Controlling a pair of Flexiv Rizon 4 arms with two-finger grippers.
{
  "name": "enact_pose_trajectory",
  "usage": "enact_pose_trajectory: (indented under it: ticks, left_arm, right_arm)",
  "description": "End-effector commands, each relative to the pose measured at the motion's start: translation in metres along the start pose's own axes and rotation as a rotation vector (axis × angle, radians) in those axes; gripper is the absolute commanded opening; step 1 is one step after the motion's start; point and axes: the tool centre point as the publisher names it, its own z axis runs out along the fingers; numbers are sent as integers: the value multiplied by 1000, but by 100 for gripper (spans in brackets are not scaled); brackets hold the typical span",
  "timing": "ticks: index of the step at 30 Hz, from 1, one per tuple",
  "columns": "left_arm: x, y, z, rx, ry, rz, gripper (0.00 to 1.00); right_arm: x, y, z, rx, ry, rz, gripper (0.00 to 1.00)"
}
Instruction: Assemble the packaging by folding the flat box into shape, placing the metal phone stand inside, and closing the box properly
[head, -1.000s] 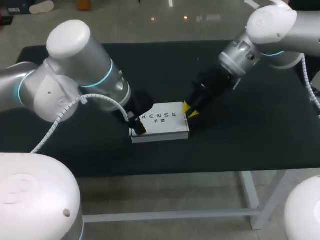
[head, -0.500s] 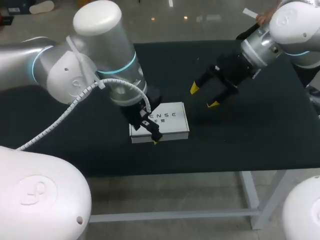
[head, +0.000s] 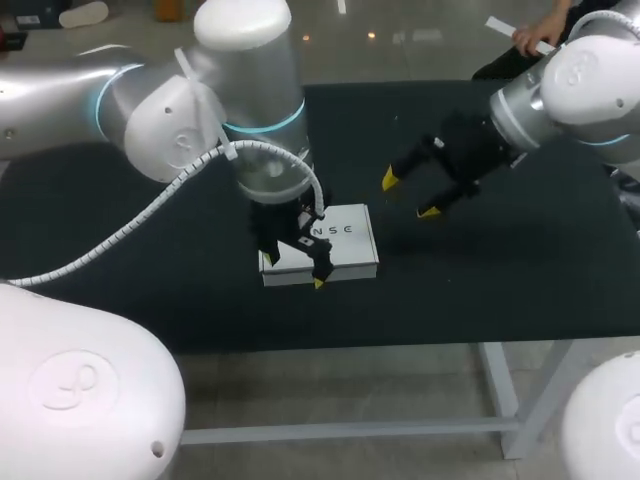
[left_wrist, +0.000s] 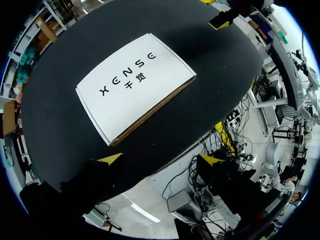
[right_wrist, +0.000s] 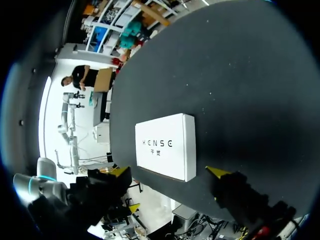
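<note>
R jaws were pulled off the closed box (head: 352, 252) & left spread. L jaws, also released, were swung over it.

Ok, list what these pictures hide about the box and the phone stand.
- The phone stand: seen in no view; the closed box may hide it, cannot tell.
- Head view: the left arm covers the box's left end.
- Wrist views: only the box's top and near sides show; the rest is unseen.

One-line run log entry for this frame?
box: closed, flat on table | left gripper: open, over box's near edge, not gripping | right gripper: open, off to box's right, clear of it
</note>
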Motion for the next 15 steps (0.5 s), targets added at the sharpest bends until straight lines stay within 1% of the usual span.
enact_pose_trajectory:
  ticks: [1, 2, 3, 4, 5, 6, 7, 8, 10, 11, 12, 13, 15]
  left_arm:
    - [14, -2, 11, -8, 10, -44, 100]
    - [17, 0, 13, -7, 8, -71, 100]
    - [22, 2, 15, -6, 12, -78, 100]
    - [25, 3, 15, 2, 24, -86, 100]
    - [28, 4, 16, 1, 19, -110, 100]
    - [32, 5, 17, 7, 15, -119, 100]
    - [37, 7, 18, 15, 27, -116, 100]
    - [41, 7, 19, 16, 21, -122, 100]
    - [48, 8, 22, 39, 15, -124, 100]
    - [51, 8, 23, 53, 9, -133, 100]
    - [53, 9, 24, 70, 23, -131, 100]
    - [53, 9, 24, 70, 23, -131, 100]
    - [53, 9, 24, 70, 23, -131, 100]
  right_arm:
    - [-19, 2, -16, -134, 51, -97, 100]
    - [-22, 2, -22, -192, 46, -149, 100]
    - [-25, 2, -29, -239, 36, -188, 100]
    - [-27, 4, -36, -258, 26, -240, 100]
    - [-30, 4, -43, -273, 27, -279, 100]
    - [-32, 7, -49, -309, 4, -308, 100]
    - [-34, 8, -54, -332, -16, -347, 100]
    - [-35, 11, -58, -347, -31, -372, 100]
    - [-37, 14, -64, -399, -106, -445, 100]
    - [-38, 15, -67, -411, -140, -480, 100]
    - [-39, 18, -70, -413, -180, -505, 100]
    - [-42, 23, -73, -401, -211, -515, 100]
    - [-42, 23, -73, -401, -211, -515, 100]
